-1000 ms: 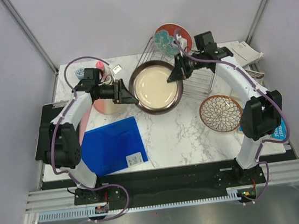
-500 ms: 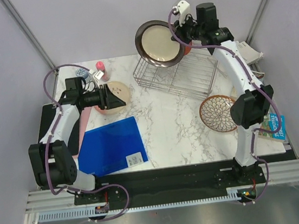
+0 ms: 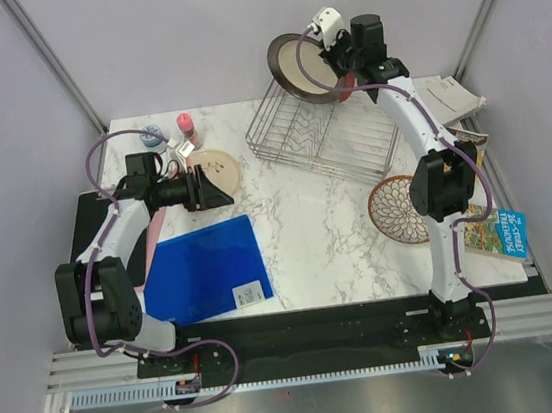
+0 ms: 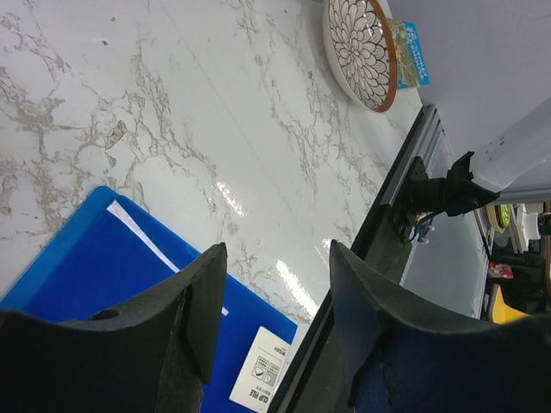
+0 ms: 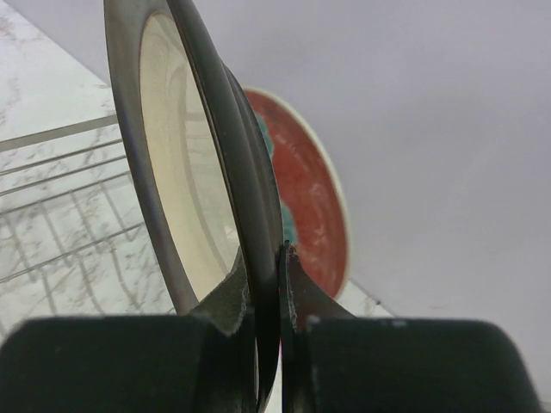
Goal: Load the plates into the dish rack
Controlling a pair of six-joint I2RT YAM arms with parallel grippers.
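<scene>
1. Cream plate with dark brown rim (image 5: 185, 198): held on edge, clear of the surface (image 3: 329, 230), over the 12 o'clock edge of the dish rack (image 3: 333, 139). Its cream face is turned toward 8 o'clock in the top view. Whether it touches the rack wires cannot be told.
2. Right hand (image 5: 269, 284): clamped narrow on this plate's rim, one finger on each face.
3. Red-orange plate (image 5: 306, 202): upright, just behind the held plate. In the top view it shows only as a sliver at the held plate's 4 o'clock, mostly hidden by that plate.
4. Dish rack: rests on the surface at the 1 o'clock sector, set at an angle to the surface edges. No plate sits between its visible dividers.
5. White plate with petal pattern (image 3: 402, 209): lies flat on the surface at the rack's 5 o'clock, apart from it.
6. Cream-pink plate (image 3: 219, 166): lies flat at the rack's 9 o'clock, close beside it.
7. Left hand (image 4: 275, 258): fingers partly open, nothing between them. It hovers at the cream-pink plate's 7 o'clock, overlapping its edge in the top view.
8. Blue folder (image 3: 208, 267): lies flat at the left hand's 6 o'clock.
9. Pink bottle (image 3: 187, 127): stands at the cream-pink plate's 11 o'clock.
</scene>
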